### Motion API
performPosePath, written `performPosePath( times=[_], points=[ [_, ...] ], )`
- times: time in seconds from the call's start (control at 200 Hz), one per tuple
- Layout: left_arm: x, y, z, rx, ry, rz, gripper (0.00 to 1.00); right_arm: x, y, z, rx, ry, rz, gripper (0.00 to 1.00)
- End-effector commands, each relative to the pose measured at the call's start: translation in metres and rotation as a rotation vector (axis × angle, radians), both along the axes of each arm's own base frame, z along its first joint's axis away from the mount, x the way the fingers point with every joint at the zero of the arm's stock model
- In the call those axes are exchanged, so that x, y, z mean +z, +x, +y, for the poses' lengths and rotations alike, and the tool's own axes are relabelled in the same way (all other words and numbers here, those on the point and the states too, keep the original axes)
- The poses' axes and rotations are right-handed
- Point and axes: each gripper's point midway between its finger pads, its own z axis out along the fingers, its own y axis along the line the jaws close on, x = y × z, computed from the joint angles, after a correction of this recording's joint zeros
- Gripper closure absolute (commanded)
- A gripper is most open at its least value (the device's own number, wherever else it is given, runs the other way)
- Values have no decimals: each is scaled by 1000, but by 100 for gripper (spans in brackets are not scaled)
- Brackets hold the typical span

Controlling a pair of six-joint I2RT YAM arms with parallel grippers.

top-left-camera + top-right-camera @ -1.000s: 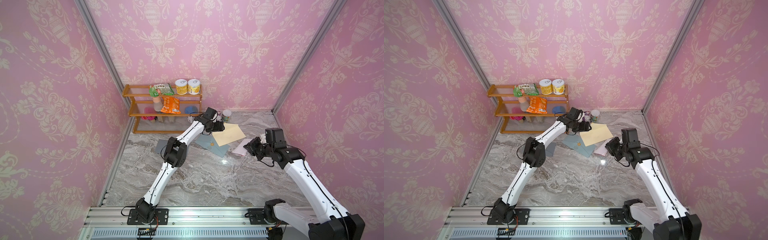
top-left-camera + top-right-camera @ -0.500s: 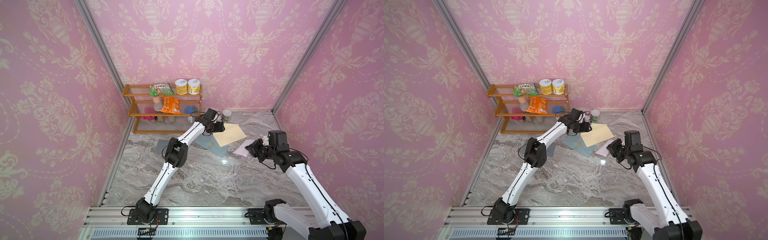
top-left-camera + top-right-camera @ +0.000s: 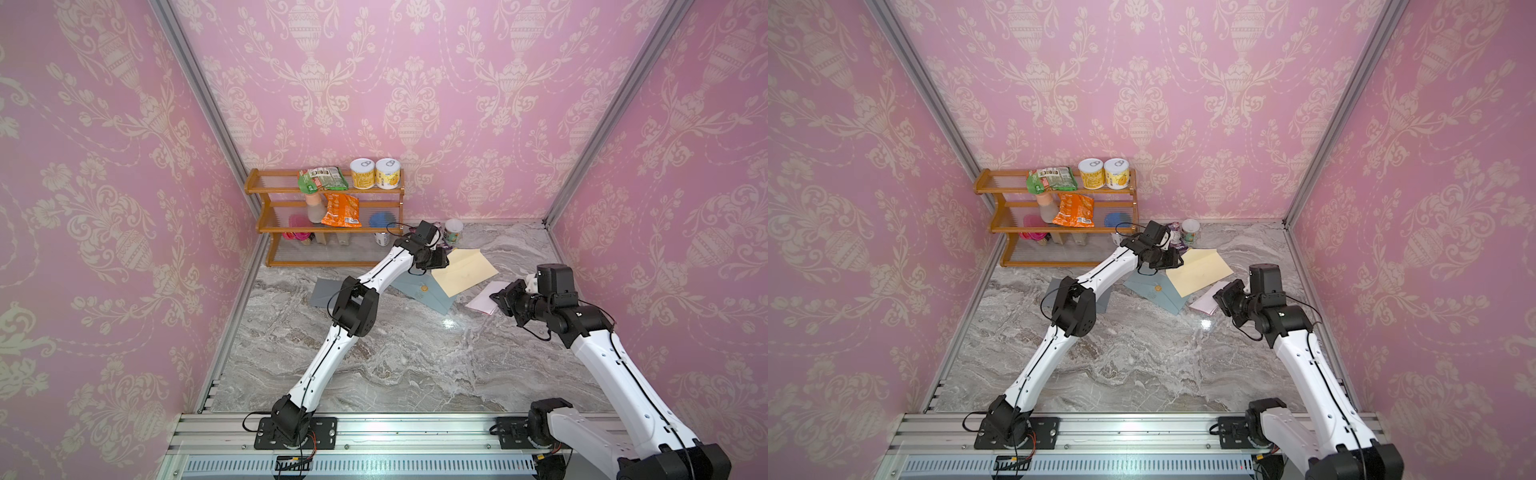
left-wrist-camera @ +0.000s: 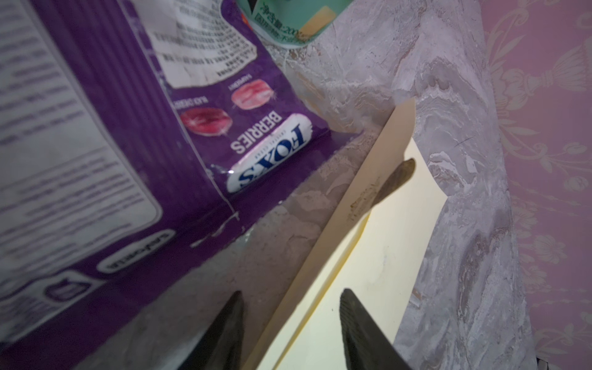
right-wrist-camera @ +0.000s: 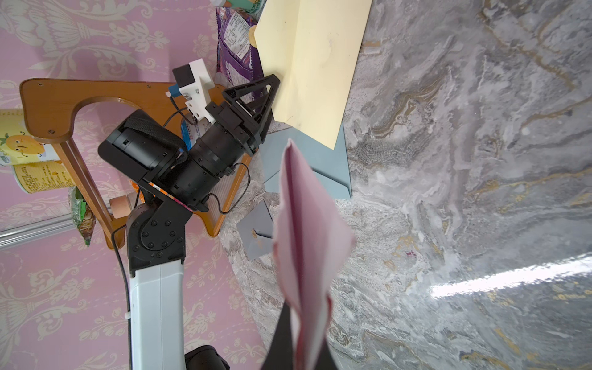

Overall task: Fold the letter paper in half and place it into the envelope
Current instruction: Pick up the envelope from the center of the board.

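A cream envelope [image 3: 465,270] [image 3: 1200,270] lies at the back of the marble table, its flap raised. My left gripper [image 3: 436,259] [image 4: 292,293] is at its left edge. The jaws stand apart with the flap edge of the envelope [image 4: 384,256] running between them. A pink folded letter paper [image 3: 484,297] [image 5: 304,240] hangs just right of the envelope, off the table. My right gripper [image 3: 498,299] [image 5: 304,320] is shut on its near end.
A blue-grey envelope [image 3: 432,297] lies under the cream one, and a grey one [image 3: 324,293] lies farther left. A purple candy bag [image 4: 128,128] and a cup [image 3: 453,230] sit behind the left gripper. A wooden shelf [image 3: 270,232] with snacks and cans stands at back left.
The left jaws have narrowed around the envelope's flap edge. The right arm has shifted slightly, still holding the pink paper.
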Motion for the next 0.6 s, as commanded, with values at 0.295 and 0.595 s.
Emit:
performPosePath(
  times=[0.295,0.595],
  points=[
    [-8,-20,-23,-77,-103,82,91,4,-6,-8,-34,19,-24,100],
    [32,-40,-34,-126,-196,105,100,4,-5,-11,-25,-11,-42,100]
  ],
)
